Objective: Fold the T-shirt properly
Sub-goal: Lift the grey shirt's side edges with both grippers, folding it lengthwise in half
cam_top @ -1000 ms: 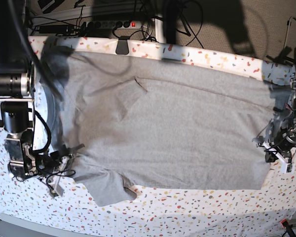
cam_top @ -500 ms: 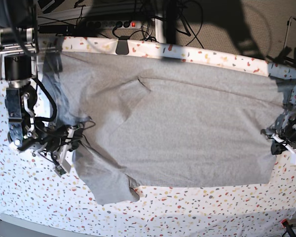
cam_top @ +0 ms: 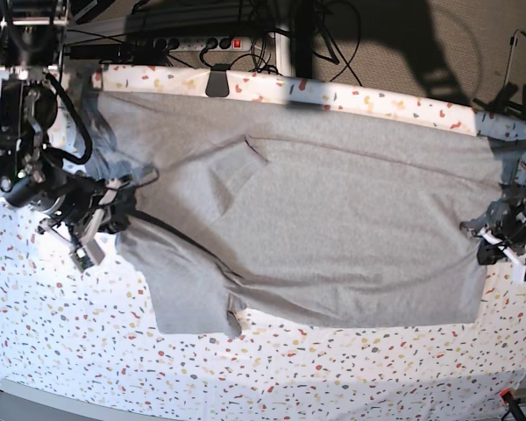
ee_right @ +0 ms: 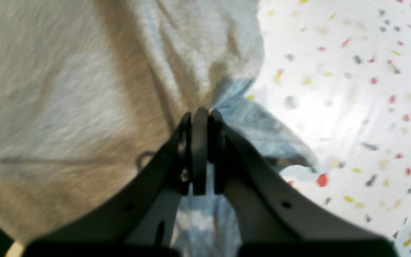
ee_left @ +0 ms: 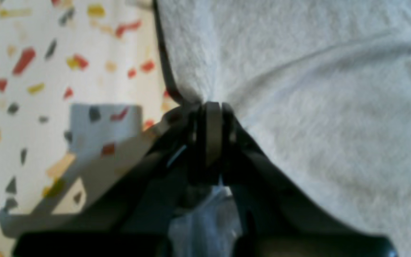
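Note:
The heather-grey T-shirt [cam_top: 333, 219] lies spread plain side up over the speckled table [cam_top: 333, 368], with one sleeve [cam_top: 193, 303] pointing to the front edge. At the shirt's left end in the base view, my right gripper [cam_top: 114, 217] is shut on a bunched fold of the cloth; its wrist view shows the fingertips [ee_right: 200, 116] pinching grey fabric [ee_right: 84, 89]. My left gripper [cam_top: 494, 241] is at the right end, shut on the shirt's edge. Its wrist view shows the closed gripper [ee_left: 211, 109] gathering the cloth [ee_left: 316, 107] into radiating creases.
A black clip [cam_top: 217, 83] sits on the table's far edge. Behind it are a power strip [cam_top: 193, 42] and tangled cables on the floor. Speckled tabletop shows along the front and at both ends beside the arms.
My right gripper has carried its end of the shirt toward the far edge, dragging the front sleeve along and stretching the cloth. My left gripper has shifted slightly toward the far edge too, still holding.

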Controlling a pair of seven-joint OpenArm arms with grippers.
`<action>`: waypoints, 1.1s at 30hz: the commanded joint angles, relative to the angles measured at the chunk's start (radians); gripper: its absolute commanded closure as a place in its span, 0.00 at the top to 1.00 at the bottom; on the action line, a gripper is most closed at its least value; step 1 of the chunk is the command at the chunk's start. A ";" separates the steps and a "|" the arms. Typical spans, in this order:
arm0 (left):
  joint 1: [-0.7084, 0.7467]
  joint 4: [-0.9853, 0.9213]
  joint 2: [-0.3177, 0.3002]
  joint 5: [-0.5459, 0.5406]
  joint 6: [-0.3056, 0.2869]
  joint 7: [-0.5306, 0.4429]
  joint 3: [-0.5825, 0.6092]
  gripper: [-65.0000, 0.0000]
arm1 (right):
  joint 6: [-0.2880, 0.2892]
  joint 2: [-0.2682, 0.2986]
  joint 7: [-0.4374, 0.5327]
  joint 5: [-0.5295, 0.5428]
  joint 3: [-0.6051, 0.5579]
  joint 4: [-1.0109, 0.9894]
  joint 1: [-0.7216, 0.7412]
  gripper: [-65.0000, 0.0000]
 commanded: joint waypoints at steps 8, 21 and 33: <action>-0.029 0.004 -0.018 -0.013 -0.006 -0.016 -0.004 0.00 | 0.004 0.016 -0.017 0.011 0.018 0.164 -0.136 0.00; -0.027 0.004 -0.032 -0.013 -0.006 -0.042 -0.004 0.00 | 0.004 0.016 -0.013 0.011 0.147 0.219 -0.319 0.00; 0.047 0.067 -0.104 0.069 -0.006 -0.335 -0.004 0.00 | 0.004 0.003 -0.006 0.011 0.147 0.219 -0.346 0.00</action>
